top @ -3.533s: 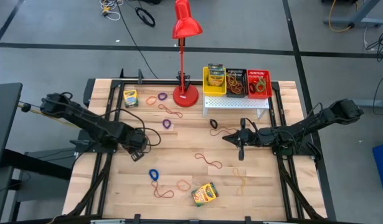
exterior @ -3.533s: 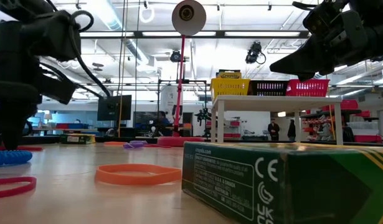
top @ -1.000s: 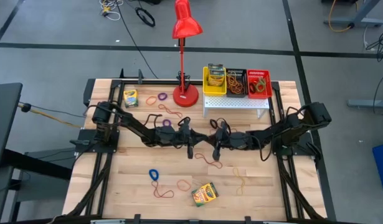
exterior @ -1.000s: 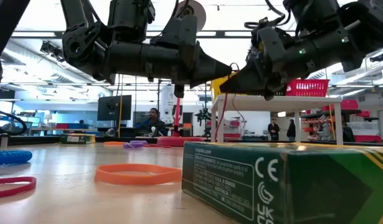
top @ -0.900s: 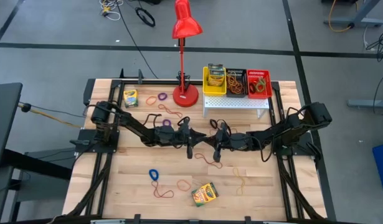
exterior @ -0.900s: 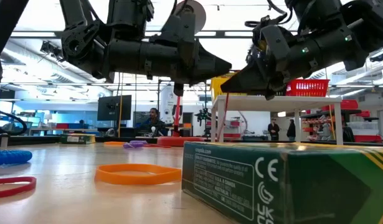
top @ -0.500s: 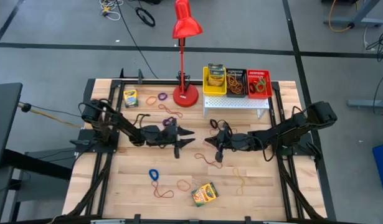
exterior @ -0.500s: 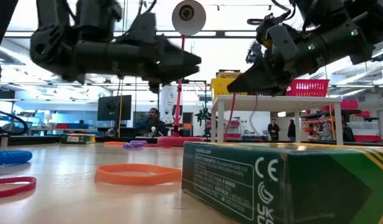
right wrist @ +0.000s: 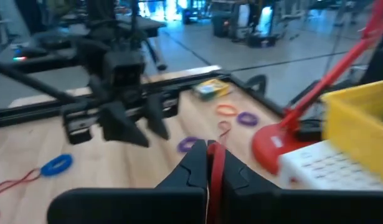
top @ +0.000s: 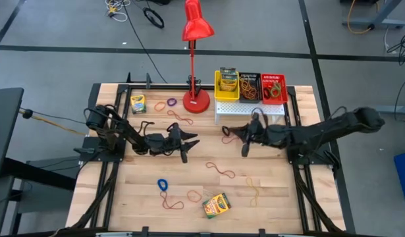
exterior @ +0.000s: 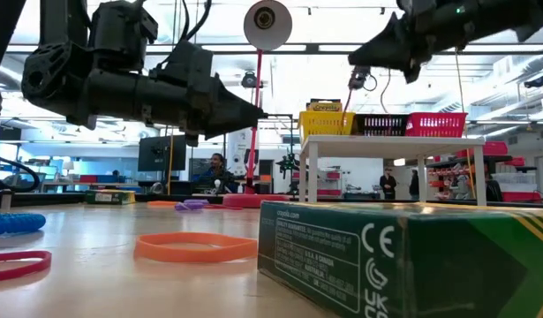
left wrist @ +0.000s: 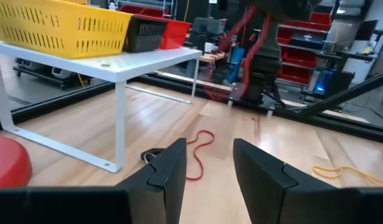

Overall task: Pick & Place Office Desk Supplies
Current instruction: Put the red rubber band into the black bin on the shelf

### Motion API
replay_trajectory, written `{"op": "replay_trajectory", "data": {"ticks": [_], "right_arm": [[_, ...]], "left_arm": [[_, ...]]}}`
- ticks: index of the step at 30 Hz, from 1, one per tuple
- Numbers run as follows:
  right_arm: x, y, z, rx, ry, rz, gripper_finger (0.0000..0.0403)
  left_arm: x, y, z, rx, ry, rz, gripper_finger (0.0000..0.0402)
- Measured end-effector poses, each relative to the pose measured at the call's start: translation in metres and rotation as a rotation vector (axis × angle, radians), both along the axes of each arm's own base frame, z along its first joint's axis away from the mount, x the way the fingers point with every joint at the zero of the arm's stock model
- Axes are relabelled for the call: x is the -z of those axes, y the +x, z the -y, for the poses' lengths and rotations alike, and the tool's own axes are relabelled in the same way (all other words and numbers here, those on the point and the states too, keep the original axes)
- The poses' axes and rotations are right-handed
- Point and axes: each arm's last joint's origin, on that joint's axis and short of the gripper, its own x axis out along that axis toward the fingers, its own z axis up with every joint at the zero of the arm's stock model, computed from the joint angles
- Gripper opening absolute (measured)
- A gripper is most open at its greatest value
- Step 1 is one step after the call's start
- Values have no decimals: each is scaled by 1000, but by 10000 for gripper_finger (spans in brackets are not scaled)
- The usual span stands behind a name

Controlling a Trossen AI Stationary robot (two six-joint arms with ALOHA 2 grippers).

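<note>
Wooden surface (top: 274, 197), bands and crayon boxes scattered on it, lab room behind.

Near edge: one crayon box (top: 216, 205) lying flat, an orange band (top: 193, 195) and a blue coil band (top: 162, 185) beside it toward the left, a red band (top: 220, 170) further in, mid-surface. All untouched.

Mid-surface: left hand (top: 191, 143) hangs above the wood, fingers spread, nothing between them. A second ago it was nose to nose with the right hand near the middle; it has since backed off toward the left edge and opened up. Reads like a hand-over: left let go, right took the band.

Right hand (top: 245, 136) has lifted and swung toward the far edge, now just short of the white stand (top: 249, 110). Fingers pressed together, pinching a thin red band (right wrist: 215, 169) that hangs from the tips; the wrist view shows it clearly.

Far edge: yellow bin (top: 227, 87) with crayon boxes, black bin (top: 249, 87) and red bin (top: 274, 88) with bands, all on the stand. Red lamp (top: 196, 26) left of them, another crayon box (top: 137, 103) near the far-left corner, with purple and orange bands close by.

Judgement: the carried band is bound for a band bin; next step is to clear the bin rim and release. Risk: the loop snags on the rim or clings to a finger. Plenty of items left on the wood.
</note>
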Motion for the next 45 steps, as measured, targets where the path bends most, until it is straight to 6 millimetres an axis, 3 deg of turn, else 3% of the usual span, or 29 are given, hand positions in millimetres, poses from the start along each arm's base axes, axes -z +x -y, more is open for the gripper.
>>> {"op": "replay_trajectory", "data": {"ticks": [15,18,33,40,45], "right_arm": [[-99,-8,49,219,-80,-98,0],[-109,-12,62,272,-91,-122,0],[-101,-37,136,428,-25,-214,0],[-79,-28,176,492,-4,-297,0],[-66,-19,188,478,22,-333,6]], "left_arm": [[0,0,0,-1,0,-3,139],[0,0,0,-1,0,-4,139],[0,0,-2,-8,0,-4,139],[1,0,-2,-9,0,-4,139],[1,0,-2,-7,0,-4,139]]}}
